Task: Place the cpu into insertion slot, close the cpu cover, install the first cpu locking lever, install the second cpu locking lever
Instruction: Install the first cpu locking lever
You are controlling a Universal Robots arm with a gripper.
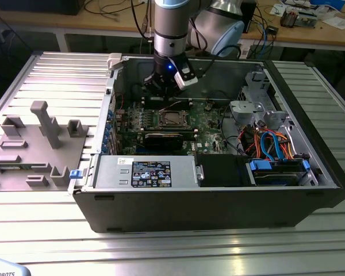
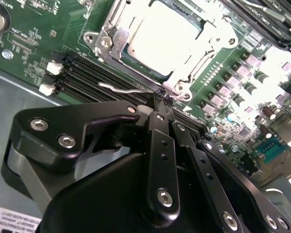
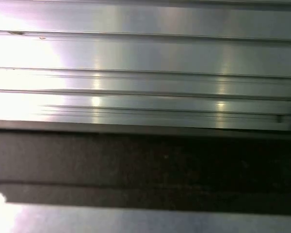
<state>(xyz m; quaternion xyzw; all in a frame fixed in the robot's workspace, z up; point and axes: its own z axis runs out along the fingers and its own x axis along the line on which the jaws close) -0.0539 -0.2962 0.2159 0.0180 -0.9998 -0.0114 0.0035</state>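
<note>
Just beyond the fingertips of the gripper [image 2: 163,97], pinched shut, a thin wire locking lever [image 2: 123,89] running crosswise alongside the cpu cover [image 2: 194,73], cpu [image 2: 162,39] seated beneath.

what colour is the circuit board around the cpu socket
Green, clearest in the second wrist view: the circuit board.

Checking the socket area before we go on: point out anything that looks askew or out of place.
One thing stands out. In the second wrist view, a thin wire lever beside the cpu cover sticks out free over the memory slots rather than lying tucked along the frame. The tool has its tips together right at its end. The cpu looks seated flat.
</note>
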